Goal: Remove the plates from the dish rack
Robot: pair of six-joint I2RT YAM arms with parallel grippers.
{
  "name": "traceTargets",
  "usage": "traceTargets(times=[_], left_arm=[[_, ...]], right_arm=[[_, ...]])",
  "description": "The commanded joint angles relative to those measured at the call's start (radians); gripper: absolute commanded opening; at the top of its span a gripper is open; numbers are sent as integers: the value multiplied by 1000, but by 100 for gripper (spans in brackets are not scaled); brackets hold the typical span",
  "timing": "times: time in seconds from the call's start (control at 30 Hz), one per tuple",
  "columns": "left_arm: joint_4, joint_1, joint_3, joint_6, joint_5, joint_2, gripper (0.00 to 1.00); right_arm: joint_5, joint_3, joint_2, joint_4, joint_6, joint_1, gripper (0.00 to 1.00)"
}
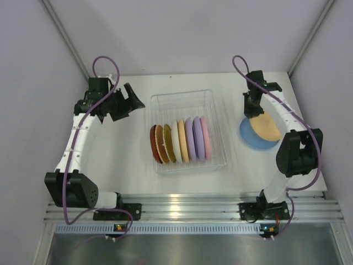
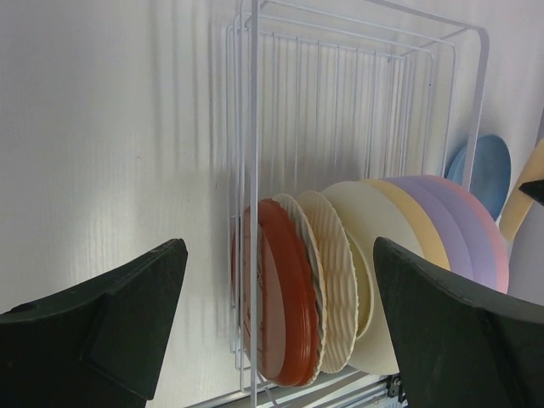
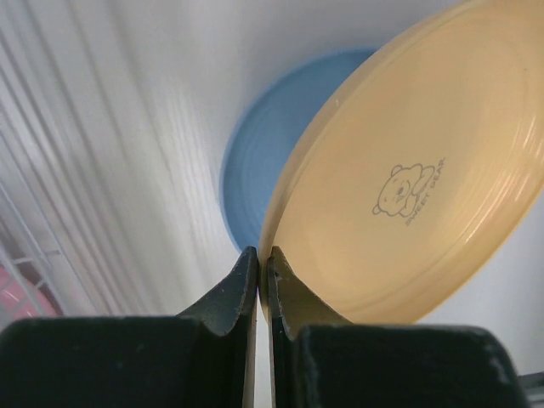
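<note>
Right wrist: smooth round yellow plate point(image 3: 408, 178)

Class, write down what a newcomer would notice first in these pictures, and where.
A colourful row of plates stands on edge in the clear rack at the centre. To its right, the right gripper pinches a yellow plate by the rim, tilted over a blue plate lying flat.

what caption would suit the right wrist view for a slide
Right gripper pinching the rim of a yellow-orange plate, held tilted over a blue plate lying flat below
</note>
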Motion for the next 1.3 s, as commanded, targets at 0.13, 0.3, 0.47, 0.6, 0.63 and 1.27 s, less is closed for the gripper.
traceTargets(times=[0.13,0.3,0.47,0.6,0.63,1.27], left_arm=[[21,0,18,13,14,-8,96],[21,0,11,17,8,-13,96],[21,0,13,17,11,-11,96],[23,0,11,17,12,-11,96],[23,0,11,17,12,-11,96],[14,0,21,14,17,-11,96]], right_arm=[[99,92,40,-36,-20,53,0],[102,88,56,-43,-15,65,0],[80,78,60,-47,-15,74,10],[57,123,34,-74,-8,91,42],[47,138,27,-80,-8,93,42],[-910,-58,-282,188,67,156,52]])
